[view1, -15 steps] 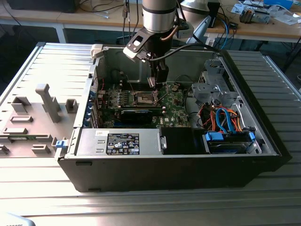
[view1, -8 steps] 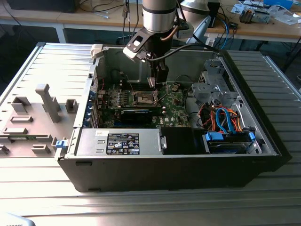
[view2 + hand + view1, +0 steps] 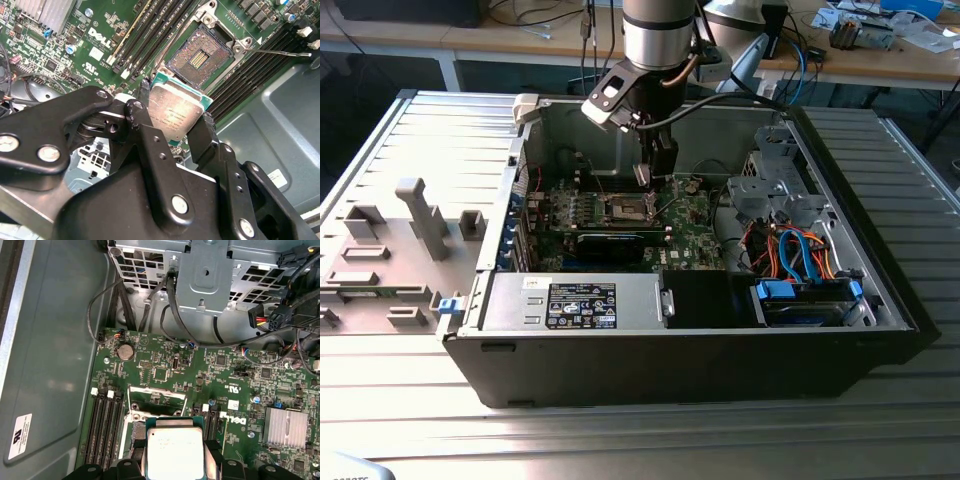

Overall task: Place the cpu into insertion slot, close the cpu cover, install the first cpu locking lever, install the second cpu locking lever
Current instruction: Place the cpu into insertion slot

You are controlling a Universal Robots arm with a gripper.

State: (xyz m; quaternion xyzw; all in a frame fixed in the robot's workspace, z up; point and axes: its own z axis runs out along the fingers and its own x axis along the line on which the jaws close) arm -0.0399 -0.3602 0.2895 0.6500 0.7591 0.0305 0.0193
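The cpu (image 3: 176, 116) is clamped by its edges between the fingers (image 3: 204, 134) of the pincer (image 3: 175, 107), which is narrowed to the chip's width. The chip is held just above the insertion slot (image 3: 200, 54), apart from it, and the slot's brownish-gold contact field is left uncovered. The slot is set in the green motherboard (image 3: 692, 228), housed inside the open computer case (image 3: 720, 345) on the ribbed desk (image 3: 620, 430). Blue and orange cables (image 3: 790, 250) are seen inside the case, toward the exterior view's right.
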